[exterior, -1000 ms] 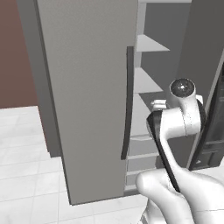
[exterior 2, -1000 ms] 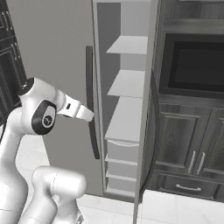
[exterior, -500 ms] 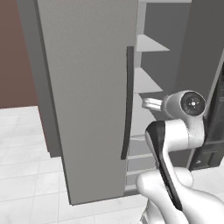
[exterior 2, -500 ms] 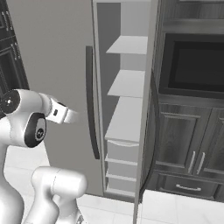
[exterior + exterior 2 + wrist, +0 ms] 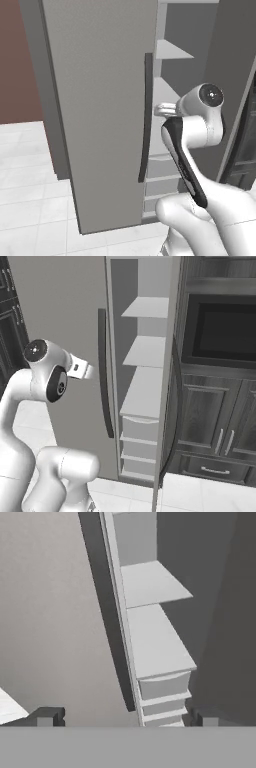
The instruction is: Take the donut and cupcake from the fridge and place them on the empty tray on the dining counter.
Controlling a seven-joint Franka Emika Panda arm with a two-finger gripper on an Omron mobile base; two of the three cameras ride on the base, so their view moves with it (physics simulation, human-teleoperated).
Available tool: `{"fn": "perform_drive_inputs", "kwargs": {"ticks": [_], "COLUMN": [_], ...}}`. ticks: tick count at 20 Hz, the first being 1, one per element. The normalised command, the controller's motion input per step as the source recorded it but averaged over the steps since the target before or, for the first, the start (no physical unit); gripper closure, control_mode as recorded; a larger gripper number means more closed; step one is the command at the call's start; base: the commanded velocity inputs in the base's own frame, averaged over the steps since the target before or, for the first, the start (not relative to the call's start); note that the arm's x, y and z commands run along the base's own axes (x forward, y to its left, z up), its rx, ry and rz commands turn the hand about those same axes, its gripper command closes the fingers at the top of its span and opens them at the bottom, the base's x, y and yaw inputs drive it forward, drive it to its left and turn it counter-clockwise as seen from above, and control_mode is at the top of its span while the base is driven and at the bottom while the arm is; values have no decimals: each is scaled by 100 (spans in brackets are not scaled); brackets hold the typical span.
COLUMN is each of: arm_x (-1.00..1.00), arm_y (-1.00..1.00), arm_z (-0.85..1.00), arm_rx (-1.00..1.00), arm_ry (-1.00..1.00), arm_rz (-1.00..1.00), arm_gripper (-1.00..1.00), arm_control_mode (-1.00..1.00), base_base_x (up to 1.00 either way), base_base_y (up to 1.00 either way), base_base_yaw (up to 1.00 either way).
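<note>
**Fridge, one door ajar; gripper standing off in front of the gap**

- Gripper [image 5: 125,718]: its two dark tips are showing wide apart, holding nothing. The hand is facing the fridge [image 5: 105,100] without touching it.
- Key relation: the open slot of shelves [image 5: 155,637] is lying straight ahead of the gripper and beyond it, running tall and narrow; the closed door's long dark handle [image 5: 105,376] is standing just to one side of that slot, its long axis vertical.
- Donut and cupcake: I cannot tell where they are sitting; the shelf faces on show are looking bare. Presumably they are lying deeper in, or behind the closed door.
- View differences: the right base view is showing the drawers [image 5: 137,443] and the second door's edge [image 5: 167,381] swung outward; the left base view is mostly giving the closed door's face.
</note>
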Motion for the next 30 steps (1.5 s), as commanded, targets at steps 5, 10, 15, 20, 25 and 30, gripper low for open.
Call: {"fn": "perform_drive_inputs", "kwargs": {"ticks": [5,10,15,20,25,30], "arm_x": [43,41,49,55,71,84], "arm_y": [0,9,2,0,0,0], "arm_z": [-14,-24,-20,-14,-8,-5], "arm_rx": [-10,-5,0,0,0,0], "arm_ry": [1,0,-11,-4,0,0], "arm_rz": [23,16,0,-2,-2,0], "arm_gripper": [-100,-100,-100,-100,-100,-100], "arm_control_mode": [-100,-100,-100,-100,-100,-100], "base_base_x": [0,0,0,0,0,0], "base_base_y": [0,0,0,0,0,0], "base_base_yaw": [0,0,0,0,0,0]}}
